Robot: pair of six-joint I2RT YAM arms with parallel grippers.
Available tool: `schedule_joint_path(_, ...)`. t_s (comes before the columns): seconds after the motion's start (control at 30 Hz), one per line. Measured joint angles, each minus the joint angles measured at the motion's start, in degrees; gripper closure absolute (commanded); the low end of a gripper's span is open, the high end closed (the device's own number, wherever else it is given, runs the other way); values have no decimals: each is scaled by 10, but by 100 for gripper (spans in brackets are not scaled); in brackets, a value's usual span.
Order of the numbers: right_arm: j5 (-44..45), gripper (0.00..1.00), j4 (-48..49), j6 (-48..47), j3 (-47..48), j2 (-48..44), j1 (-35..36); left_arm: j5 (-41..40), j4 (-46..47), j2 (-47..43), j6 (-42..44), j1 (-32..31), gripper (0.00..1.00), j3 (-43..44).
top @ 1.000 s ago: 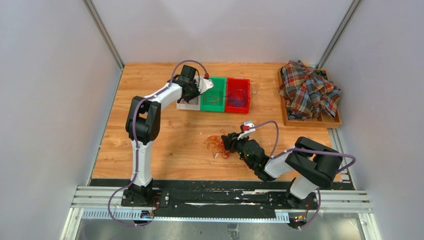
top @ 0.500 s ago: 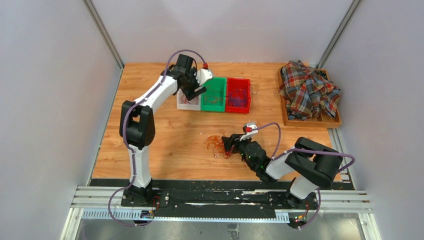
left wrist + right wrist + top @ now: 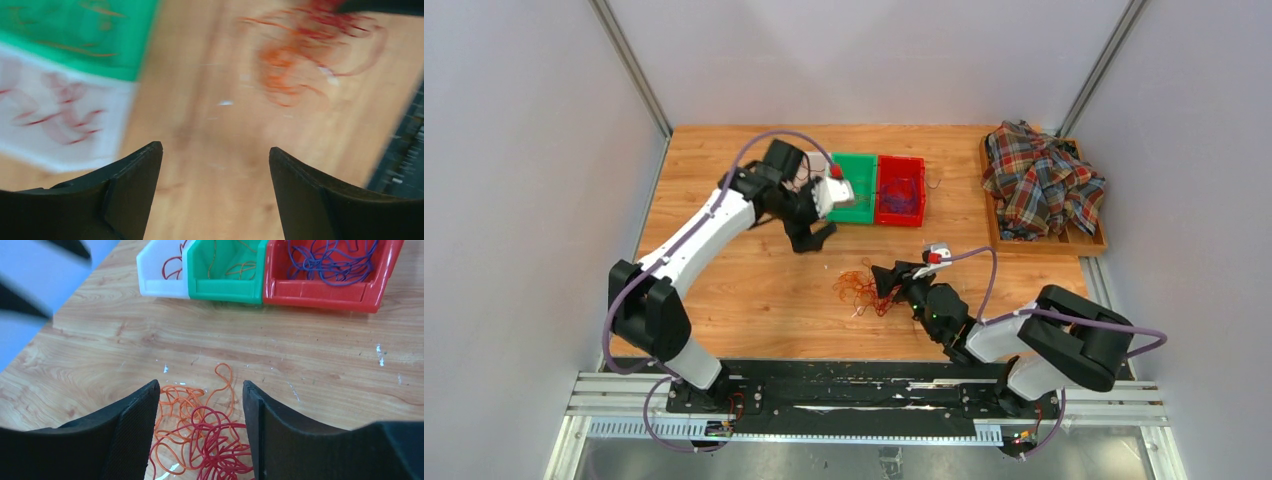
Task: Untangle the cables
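the cables (image 3: pixel 200 440) lie as a red and orange bunch on the tabletop (image 3: pixel 325 365). you see the right hand (image 3: pixel 200 390) open around them, and the left hand (image 3: pixel 215 150) open beside the white bin (image 3: pixel 30 145).

Cables (image 3: pixel 857 288) heaped on table (image 3: pixel 724 290) centre; row of three bins (image 3: pixel 225 290) behind, holding more cables; tray (image 3: pixel 1024 245) with cloth (image 3: pixel 1039 180) far right.

top: high, looking down | wrists: near tabletop (image 3: pixel 754 280), left blurry | shared: probably cables (image 3: pixel 200 435)
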Motion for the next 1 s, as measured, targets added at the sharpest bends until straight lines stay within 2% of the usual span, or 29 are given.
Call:
schedule_joint_path(0.1, 7, 40, -14, -5, -5, -32, 0, 32, -16, -18, -21, -55, 22, -84)
schedule_joint_path(0.23, 19, 42, -49, -12, -6, -78, 0, 48, -13, -3, -59, -101, 25, -141)
schedule_joint_path(0.37, 32, 43, -73, -15, -9, -104, 0, 47, 23, 21, -107, -111, 29, -144)
schedule_joint_path(0.63, 43, 46, -85, -15, -19, -97, 0, 41, 87, 76, -163, -126, 36, -144)
schedule_joint_path(0.77, 44, 47, -85, -15, -20, -93, 0, 33, 102, 93, -178, -126, 46, -144)
schedule_joint_path(0.9, 46, 48, -85, -16, -20, -86, 0, 17, 118, 94, -187, -126, 65, -148)
schedule_joint_path(1.0, 46, 48, -85, -17, -20, -82, 0, -6, 123, 94, -180, -126, 75, -156)
